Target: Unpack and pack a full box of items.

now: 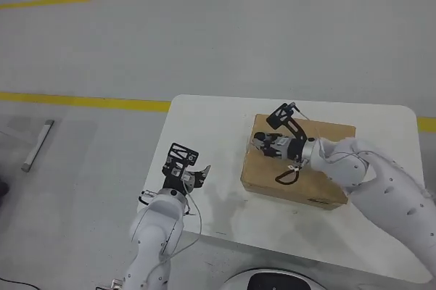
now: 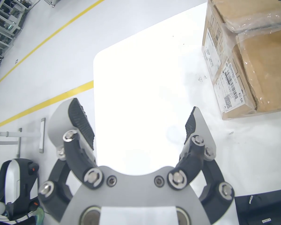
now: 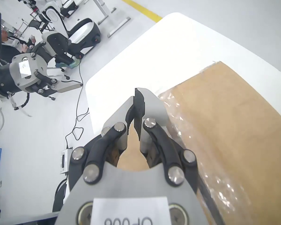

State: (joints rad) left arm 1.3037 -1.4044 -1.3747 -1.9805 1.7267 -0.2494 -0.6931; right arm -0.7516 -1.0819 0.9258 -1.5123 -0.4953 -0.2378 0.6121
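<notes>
A taped, closed cardboard box (image 1: 330, 133) lies on the right half of the white table (image 1: 225, 123). My right gripper (image 1: 260, 143) sits on top of the box at its left end. In the right wrist view this gripper (image 3: 137, 101) is shut, its tips over the clear tape seam (image 3: 178, 118) at the edge of the box (image 3: 236, 118); I see nothing between the fingers. My left gripper (image 1: 194, 176) hangs open and empty over the table's left edge. In its own view the left gripper (image 2: 135, 122) faces bare table (image 2: 142, 71), with the box (image 2: 260, 59) off to one side.
A labelled side of the box (image 2: 227, 83) faces my left gripper. Bare tabletop stretches between that gripper and the box. The table's rounded corner (image 3: 175, 16) and a yellow floor line (image 1: 72, 100) lie beyond. Other robots (image 3: 61, 38) and a floor cable (image 3: 77, 118) are off the table.
</notes>
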